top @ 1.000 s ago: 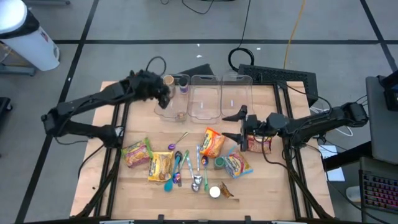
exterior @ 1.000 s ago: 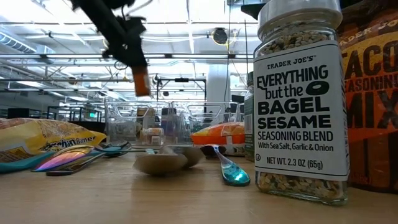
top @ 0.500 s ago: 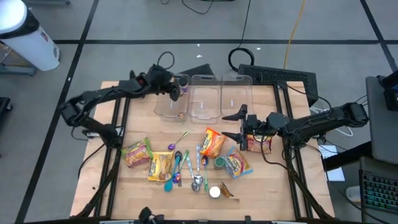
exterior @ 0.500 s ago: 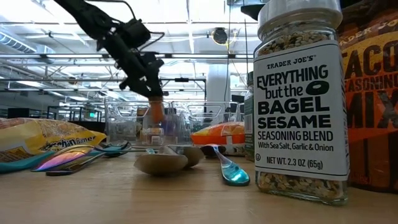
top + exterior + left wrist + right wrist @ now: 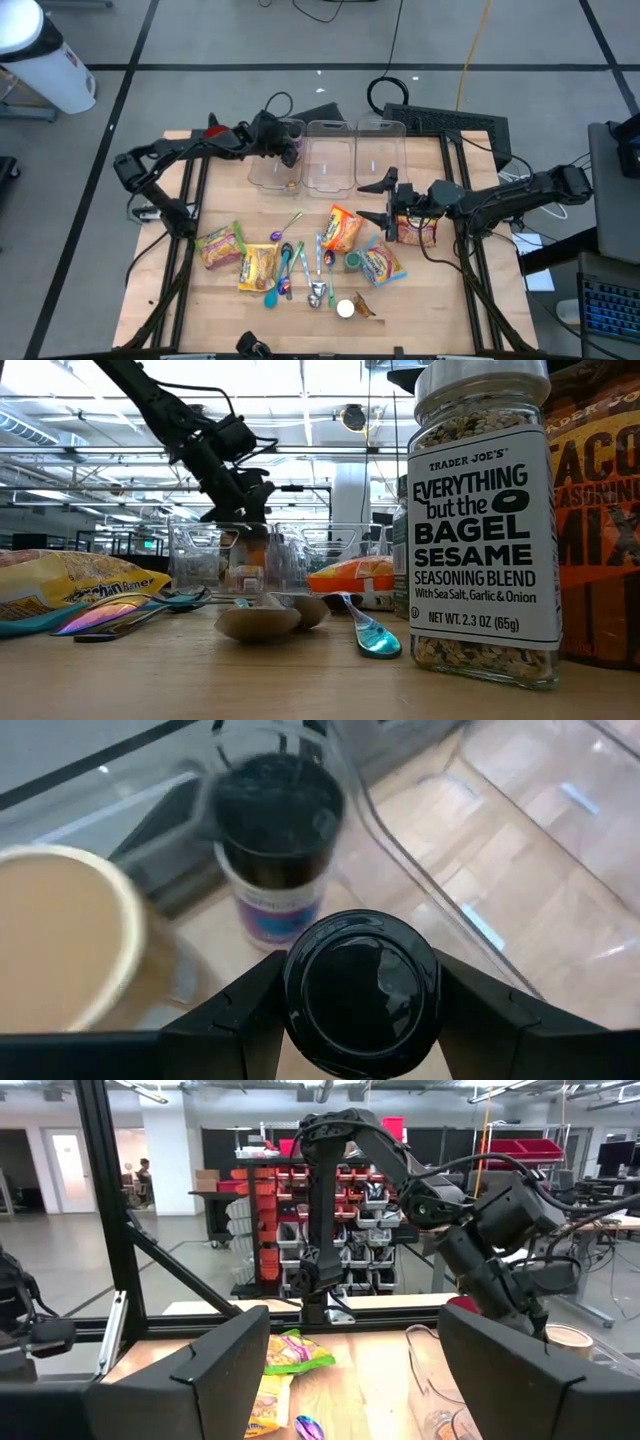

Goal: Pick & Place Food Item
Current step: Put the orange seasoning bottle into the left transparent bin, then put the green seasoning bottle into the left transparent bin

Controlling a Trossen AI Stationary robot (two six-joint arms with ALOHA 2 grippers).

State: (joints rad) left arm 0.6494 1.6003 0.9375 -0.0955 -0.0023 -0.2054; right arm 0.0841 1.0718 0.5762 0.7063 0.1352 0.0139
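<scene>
Holding black-lid spice jar [image 5: 360, 982] in my left gripper [image 5: 287, 152], fingers part closed around it, over leftmost clear bin [image 5: 262, 175]. My right gripper [image 5: 388, 200] waits wide open, holding nothing, beside snack bag [image 5: 341, 228].

You get the whole table [image 5: 420, 300] from straight overhead. The low camera sits on the tabletop, level, close behind a seasoning jar [image 5: 478, 520]. The left wrist camera looks steeply down past its fingers into a clear bin [image 5: 480, 870], which the overhead also shows. The right wrist camera faces level across toward the left arm [image 5: 480, 1230].
</scene>
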